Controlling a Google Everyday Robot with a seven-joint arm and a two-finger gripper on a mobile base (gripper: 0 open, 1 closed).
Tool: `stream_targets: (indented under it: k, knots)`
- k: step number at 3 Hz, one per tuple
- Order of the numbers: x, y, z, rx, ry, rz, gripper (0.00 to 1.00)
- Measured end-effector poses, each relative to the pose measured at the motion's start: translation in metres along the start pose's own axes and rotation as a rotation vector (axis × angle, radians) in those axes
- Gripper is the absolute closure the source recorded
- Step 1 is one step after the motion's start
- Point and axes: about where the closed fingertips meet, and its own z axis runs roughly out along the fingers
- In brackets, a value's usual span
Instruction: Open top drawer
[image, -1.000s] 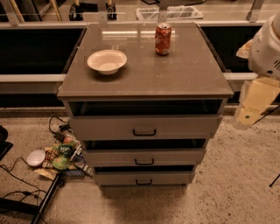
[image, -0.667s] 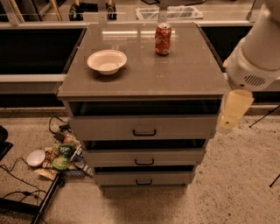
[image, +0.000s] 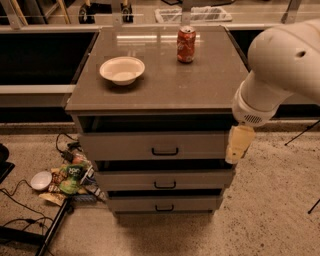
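The top drawer (image: 150, 146) is the widest grey front of three in the cabinet, with a small dark bail handle (image: 165, 151) at its centre. It stands pulled out a little, with a dark gap above its front. My white arm comes in from the upper right. My gripper (image: 236, 150) hangs at the drawer's right end, about level with its front, well right of the handle. It holds nothing that I can see.
A white bowl (image: 122, 69) and a red soda can (image: 186, 44) stand on the cabinet top (image: 200, 85). Two narrower drawers (image: 164, 181) sit below. Snack bags (image: 70, 176), a small bowl (image: 40, 180) and cables lie on the floor at the left.
My arm has swung in from the right edge toward the cabinet, and the gripper now hangs at the top drawer's right end. The drawers have not moved.
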Motion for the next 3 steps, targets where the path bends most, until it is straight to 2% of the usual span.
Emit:
stream_targets:
  k: [1,2,3]
  knots:
    - [-0.005,0.012,0.035,0.000,-0.025,-0.003,0.00]
    - [-0.014,0.029,0.061,0.010,-0.067,-0.025,0.00]
    - [-0.024,0.035,0.083,0.012,-0.081,-0.054,0.00]
